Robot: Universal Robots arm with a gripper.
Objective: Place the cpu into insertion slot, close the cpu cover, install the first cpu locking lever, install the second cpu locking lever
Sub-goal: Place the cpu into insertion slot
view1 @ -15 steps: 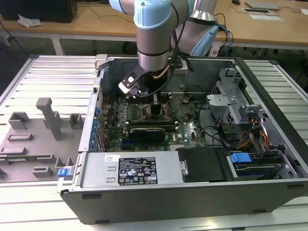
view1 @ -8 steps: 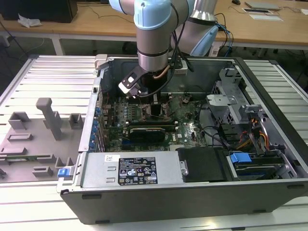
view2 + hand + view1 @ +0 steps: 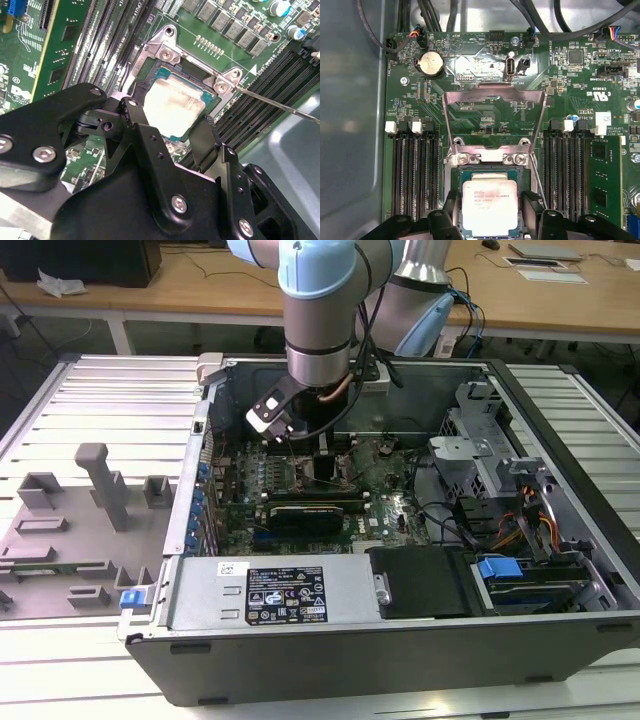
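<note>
Cpu (image 3: 489,206) sits between the jaws of the black pincer (image 3: 169,122), which look open around two opposite edges, low in the insertion slot (image 3: 490,170). I judge the cpu light, stiff and fragile underneath, best held level by its side edges. Its top is flat, square, pale metal. Beyond, the cpu cover (image 3: 492,94), a thin windowed metal frame, stands raised over the green circuit board (image 3: 470,65).

cpu (image 3: 489,205) edge cut off by frame; insertion slot (image 3: 490,170) contacts covered.
</note>
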